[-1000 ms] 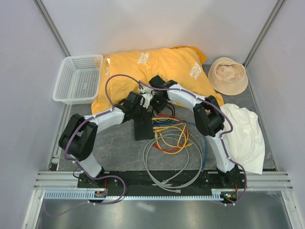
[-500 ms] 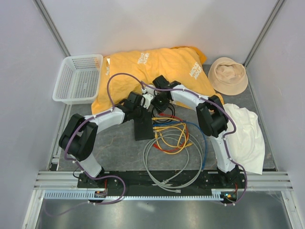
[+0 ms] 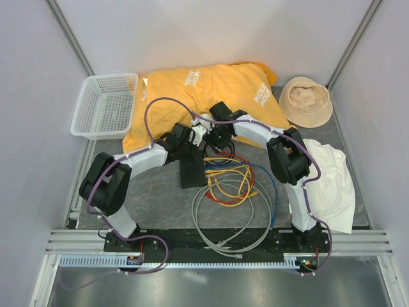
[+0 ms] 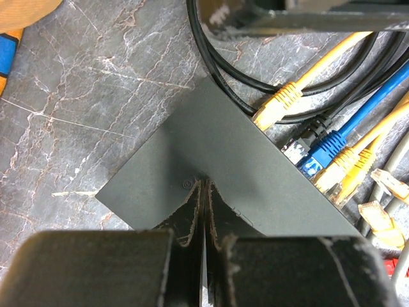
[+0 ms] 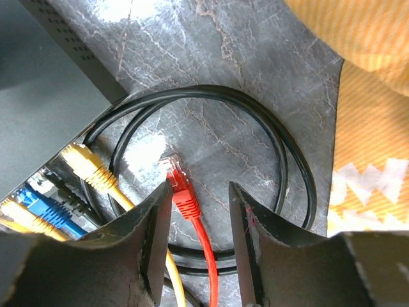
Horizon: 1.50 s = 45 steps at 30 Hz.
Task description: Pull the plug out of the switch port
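Two claws are seen: the left claw (image 4: 203, 208) is pressed closed onto the switch (image 4: 211, 147); the right claw (image 5: 200, 201) is spread around the red plug (image 5: 178, 181), laid free beside the switch.

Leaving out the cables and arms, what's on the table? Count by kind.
basket: 1
hat: 1
switch: 1
cloth: 2 (orange cloth, white cloth)
Total: 5
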Tool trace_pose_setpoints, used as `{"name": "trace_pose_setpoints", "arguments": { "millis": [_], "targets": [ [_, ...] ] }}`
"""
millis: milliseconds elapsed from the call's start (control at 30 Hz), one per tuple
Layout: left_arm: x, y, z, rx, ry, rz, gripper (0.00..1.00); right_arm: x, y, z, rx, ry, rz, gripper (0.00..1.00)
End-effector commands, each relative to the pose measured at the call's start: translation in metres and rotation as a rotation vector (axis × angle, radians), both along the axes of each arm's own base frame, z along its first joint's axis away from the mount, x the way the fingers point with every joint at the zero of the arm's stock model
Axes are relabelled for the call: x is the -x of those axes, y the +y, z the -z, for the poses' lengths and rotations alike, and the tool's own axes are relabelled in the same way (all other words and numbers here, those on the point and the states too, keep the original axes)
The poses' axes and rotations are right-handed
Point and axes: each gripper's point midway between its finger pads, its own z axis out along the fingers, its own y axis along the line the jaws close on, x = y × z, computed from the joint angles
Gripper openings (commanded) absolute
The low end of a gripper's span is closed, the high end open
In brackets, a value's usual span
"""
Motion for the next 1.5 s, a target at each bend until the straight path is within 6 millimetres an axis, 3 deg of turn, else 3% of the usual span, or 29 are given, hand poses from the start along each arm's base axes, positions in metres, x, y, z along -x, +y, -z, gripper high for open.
{"name": "trace_pose_setpoints", "arguments": {
  "millis": [0,233,400,667,767,833,933,1000,1133,1333,1467],
  "targets": [
    [0.031,0.009,0.032,-0.080,0.121,0.047,0.02,0.053,-0.064,0.039,0.208,0.218,-0.041,0.49],
    [0.033,0.007,0.022,-0.041,0.087,0.066,0.02,0.029,-0.063,-0.003,-0.025,0.213,0.041,0.53],
    [0.034,0.007,0.023,-0.041,0.092,0.065,0.02,0.021,-0.071,-0.004,-0.009,0.186,0.016,0.53],
    [0.034,0.008,0.024,-0.046,0.095,0.063,0.01,0.029,-0.070,0.000,-0.012,0.214,-0.024,0.48],
    [0.034,0.007,0.025,-0.048,0.095,0.063,0.02,0.035,-0.077,0.005,0.017,0.222,-0.036,0.38],
    [0.034,0.007,0.026,-0.049,0.098,0.063,0.02,0.034,-0.078,0.003,0.023,0.214,-0.034,0.23],
    [0.033,0.007,0.026,-0.051,0.099,0.062,0.02,0.024,-0.081,-0.015,0.030,0.140,-0.018,0.08],
    [0.033,0.008,0.025,-0.051,0.097,0.063,0.02,0.005,-0.093,-0.038,0.064,0.021,0.045,0.01],
    [0.032,0.008,0.026,-0.058,0.096,0.062,0.02,-0.026,-0.128,-0.085,0.136,-0.183,0.182,0.00],
    [0.029,0.008,0.027,-0.067,0.096,0.059,0.01,-0.036,-0.178,-0.153,0.300,-0.417,0.162,0.00],
    [0.031,0.008,0.028,-0.066,0.105,0.065,0.02,-0.038,-0.204,-0.158,0.441,-0.476,0.093,0.00]
  ]
}}
